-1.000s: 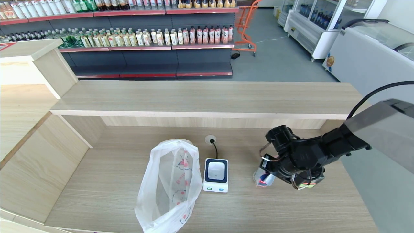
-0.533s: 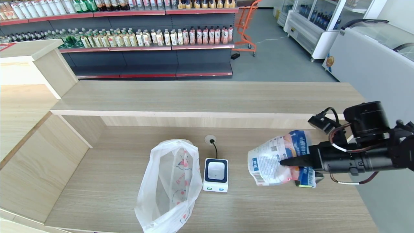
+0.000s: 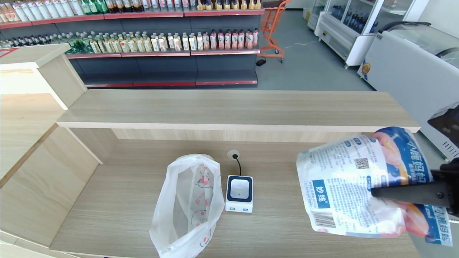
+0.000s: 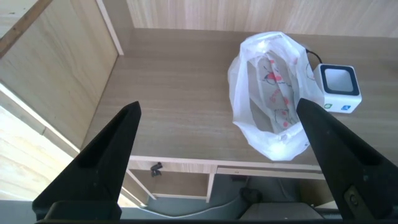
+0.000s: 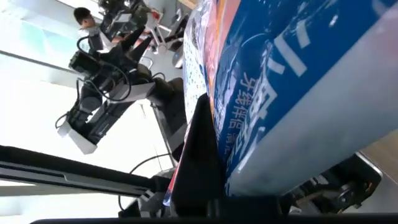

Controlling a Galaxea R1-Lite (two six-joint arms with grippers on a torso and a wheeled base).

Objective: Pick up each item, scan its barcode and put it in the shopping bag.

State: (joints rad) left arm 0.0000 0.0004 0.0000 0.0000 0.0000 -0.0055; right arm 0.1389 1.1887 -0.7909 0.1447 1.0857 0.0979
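My right gripper [image 3: 377, 192] is shut on a white and blue dental floss pouch [image 3: 344, 186], held high over the right end of the counter. The pouch's printed back faces the head view, with its barcode [image 3: 323, 219] at the lower corner. In the right wrist view the pouch [image 5: 298, 93] is pressed against a black finger [image 5: 202, 155]. The white shopping bag [image 3: 186, 204] stands open at the middle of the counter, and the white scanner [image 3: 239, 193] sits just right of it. My left gripper [image 4: 224, 162] hangs open high above the bag [image 4: 273, 93] and scanner [image 4: 339, 87].
A raised wooden ledge [image 3: 229, 107] runs behind the lower counter [image 3: 118, 215], and a side wall [image 3: 46, 186] closes its left end. The scanner's cable goes to a socket [image 3: 233, 154]. Bottle shelves and freezers stand beyond.
My right arm has lifted the pouch off the counter, up and to the right, much nearer the head camera. The bag and scanner have not moved.
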